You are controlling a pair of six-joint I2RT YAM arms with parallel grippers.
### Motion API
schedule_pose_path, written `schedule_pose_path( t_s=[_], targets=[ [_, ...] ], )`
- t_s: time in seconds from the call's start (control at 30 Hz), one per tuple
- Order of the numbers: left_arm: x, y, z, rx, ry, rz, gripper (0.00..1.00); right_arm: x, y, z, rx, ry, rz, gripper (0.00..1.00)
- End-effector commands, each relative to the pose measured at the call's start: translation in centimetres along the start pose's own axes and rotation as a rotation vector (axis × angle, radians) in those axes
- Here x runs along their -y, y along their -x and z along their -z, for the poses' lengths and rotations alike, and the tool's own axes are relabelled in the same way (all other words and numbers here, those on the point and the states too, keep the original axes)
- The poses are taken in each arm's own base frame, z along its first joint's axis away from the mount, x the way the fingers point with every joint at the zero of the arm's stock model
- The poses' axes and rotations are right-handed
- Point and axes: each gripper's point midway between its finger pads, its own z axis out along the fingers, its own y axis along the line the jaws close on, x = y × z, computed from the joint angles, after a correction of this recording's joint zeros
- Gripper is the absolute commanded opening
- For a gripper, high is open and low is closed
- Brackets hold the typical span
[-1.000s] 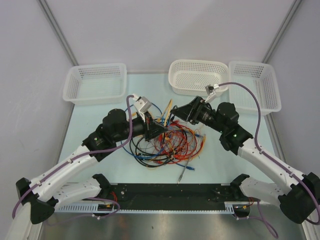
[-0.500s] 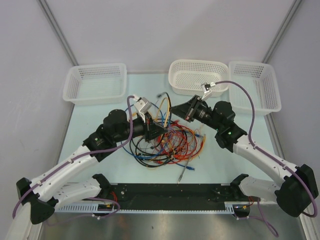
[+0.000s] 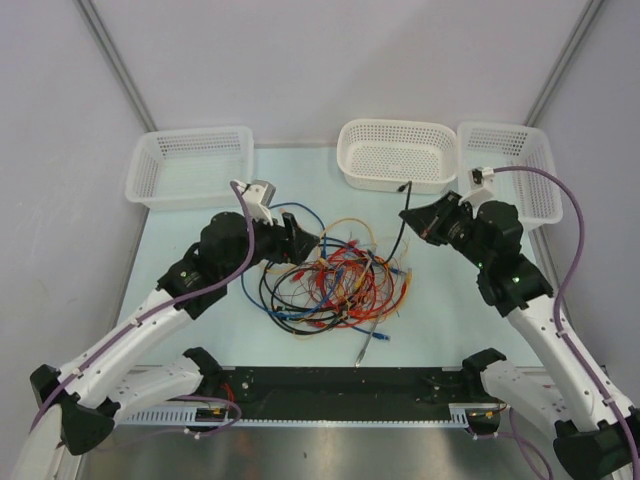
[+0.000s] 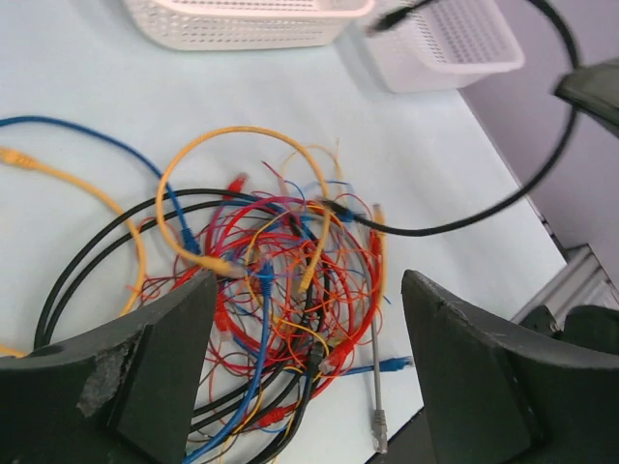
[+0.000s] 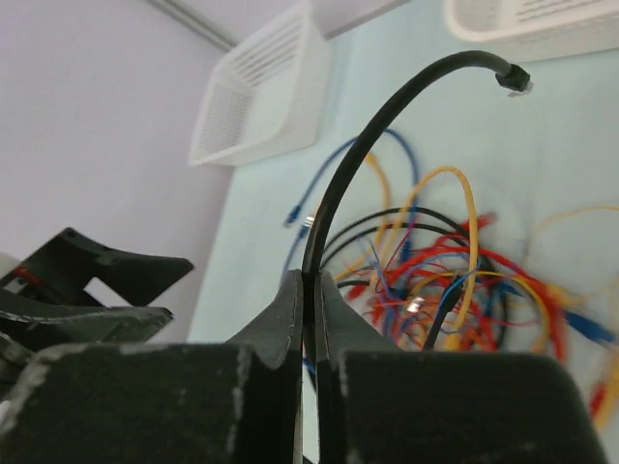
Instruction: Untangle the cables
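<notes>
The cables (image 3: pixel 335 283) lie as one tangle of red, orange, yellow, blue and black loops in the middle of the table. My right gripper (image 3: pixel 408 216) is shut on a black cable (image 3: pixel 397 232) to the tangle's right. That cable's plug end sticks up above the jaws, and its other end runs down into the tangle. In the right wrist view the black cable (image 5: pixel 372 155) is pinched between the closed fingertips of the right gripper (image 5: pixel 311 278). My left gripper (image 3: pixel 306 247) hangs open at the tangle's left edge. Its fingers (image 4: pixel 164 358) stand wide apart over the cables (image 4: pixel 290 280), holding nothing.
Three white baskets stand at the back: left (image 3: pixel 190 196), middle (image 3: pixel 390 180) and right (image 3: pixel 545 185). A grey cable end (image 3: pixel 366 350) lies loose toward the black front rail (image 3: pixel 340 382). A blue loop (image 3: pixel 250 290) spreads leftward under my left arm.
The left gripper opened and drew back to the left. The right gripper shut on the black cable and moved right, pulling it out of the tangle.
</notes>
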Motion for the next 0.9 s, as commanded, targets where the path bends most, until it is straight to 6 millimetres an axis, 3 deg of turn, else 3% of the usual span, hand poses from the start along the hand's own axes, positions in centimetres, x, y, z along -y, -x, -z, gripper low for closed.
schedule_pose_path(
  t_s=[0.0, 0.17, 0.33, 0.43, 0.6, 0.73, 0.83, 0.87],
  targets=[
    [-2.1, 0.1, -0.2, 0.002, 0.113, 0.071, 0.82, 2.9, 2.5, 2.9, 0.06, -0.227, 0.161, 0.0],
    [-2.4, -1.9, -1.3, -0.08, 0.121, 0.089, 0.78, 2.7, 5.3, 3.4, 0.155, -0.282, 0.192, 0.0],
    [-2.6, -2.6, -1.2, -0.091, 0.12, 0.099, 0.77, 0.4, 10.4, 3.4, 0.305, -0.292, 0.222, 0.0],
    [-2.8, -3.2, -1.2, -0.102, 0.125, 0.111, 0.77, 0.7, 13.5, 3.5, 0.406, -0.378, 0.225, 0.0],
    [-3.0, -4.5, -1.4, -0.132, 0.128, 0.138, 0.77, 4.2, 20.6, 5.7, 0.661, -0.549, 0.149, 0.0],
    [-3.0, -5.6, -1.6, -0.166, 0.118, 0.15, 0.76, 7.2, 25.1, 6.6, 0.799, -0.679, 0.108, 0.0],
    [-3.0, -5.8, -1.7, -0.176, 0.123, 0.154, 0.76, 11.2, 27.5, 6.3, 0.863, -0.783, 0.064, 0.0],
    [-3.1, -5.8, -1.8, -0.18, 0.125, 0.155, 0.76, 12.8, 27.5, 4.9, 0.841, -0.811, 0.05, 0.0]
  ],
)
